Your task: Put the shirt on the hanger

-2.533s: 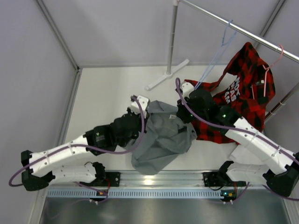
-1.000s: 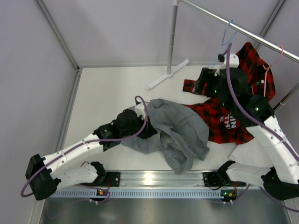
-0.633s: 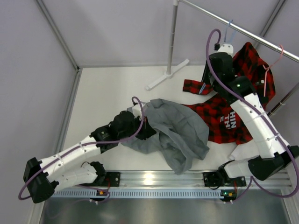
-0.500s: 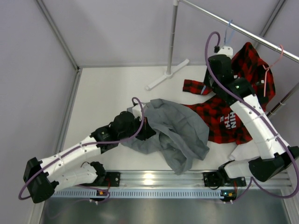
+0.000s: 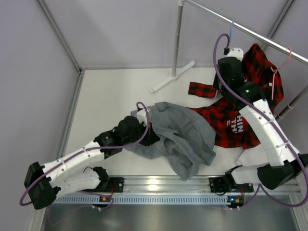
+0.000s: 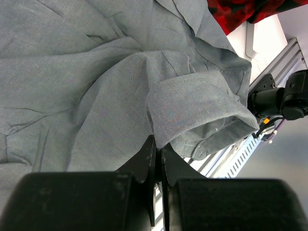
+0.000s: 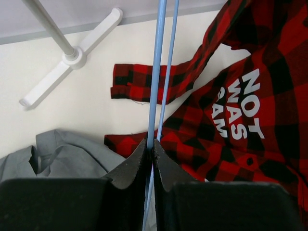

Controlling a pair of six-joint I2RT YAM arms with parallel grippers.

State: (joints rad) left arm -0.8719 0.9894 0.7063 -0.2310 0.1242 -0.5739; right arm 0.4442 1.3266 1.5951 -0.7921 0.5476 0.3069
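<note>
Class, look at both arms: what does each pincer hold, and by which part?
The left pincer pinches the grey shirt at a folded edge; the right pincer clamps the blue hanger on its wire.

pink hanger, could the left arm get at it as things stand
Probably not. The left gripper has its jaws shut on the grey shirt at mid-table, while the pink hanger hangs at the far right, beyond the right arm and the plaid shirt.

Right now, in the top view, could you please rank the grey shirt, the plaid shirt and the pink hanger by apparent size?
1. grey shirt and plaid shirt: alike; the right arm covers some plaid.
2. pink hanger: smallest.
</note>
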